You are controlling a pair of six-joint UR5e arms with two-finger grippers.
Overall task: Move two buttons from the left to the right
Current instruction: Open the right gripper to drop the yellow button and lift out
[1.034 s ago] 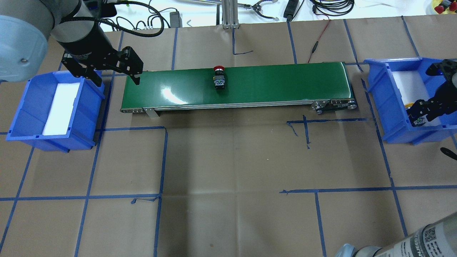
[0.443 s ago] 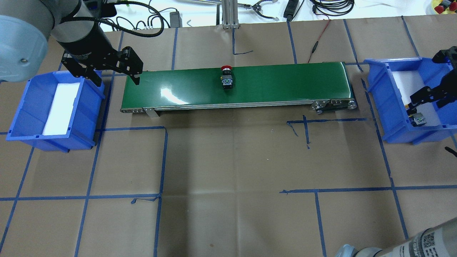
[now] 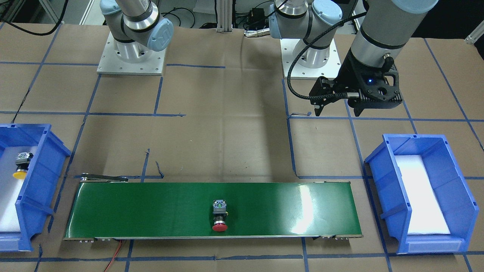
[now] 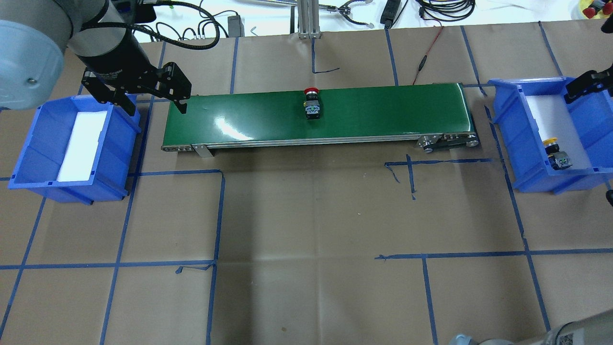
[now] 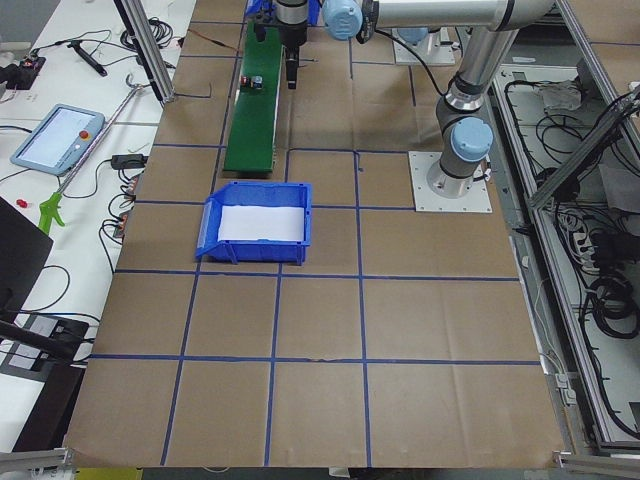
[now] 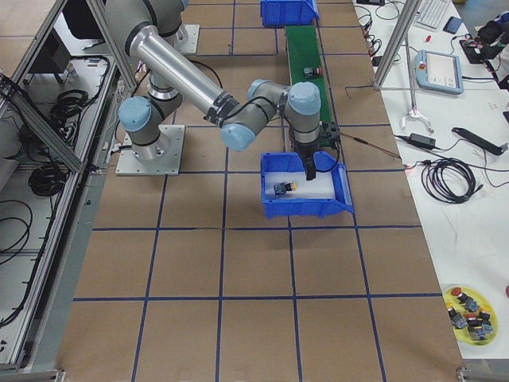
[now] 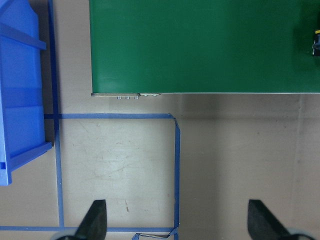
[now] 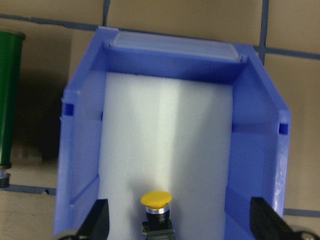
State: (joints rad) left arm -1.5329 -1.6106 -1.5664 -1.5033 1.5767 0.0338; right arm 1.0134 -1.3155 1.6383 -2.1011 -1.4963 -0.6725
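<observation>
The red-capped button (image 4: pixel 312 103) (image 3: pixel 220 216) lies on the green conveyor belt (image 4: pixel 383 110) (image 3: pixel 151 211), about mid-length. The yellow-capped button (image 4: pixel 555 153) (image 3: pixel 22 165) (image 8: pixel 156 210) (image 6: pixel 282 188) lies on the white foam in the right blue bin (image 4: pixel 512 124). My right gripper (image 4: pixel 594 81) (image 8: pixel 180 226) hovers open above that bin, clear of the button. My left gripper (image 4: pixel 155 106) (image 3: pixel 337 112) (image 7: pixel 177 225) hangs open and holds nothing, high over the table on the robot's side of the belt, near its left end. The left blue bin (image 4: pixel 43 143) (image 3: pixel 382 181) holds only white foam.
Blue tape lines cross the brown paper table top. Cables and an aluminium post (image 4: pixel 306 19) stand along the far edge. A yellow dish of spare buttons (image 6: pixel 469 312) sits at a table corner. Both arm bases (image 3: pixel 130 56) stand on the robot's side.
The red button has ridden rightward along the belt. My right gripper let go of the yellow button in the right bin and rose away from it. The left gripper stayed put.
</observation>
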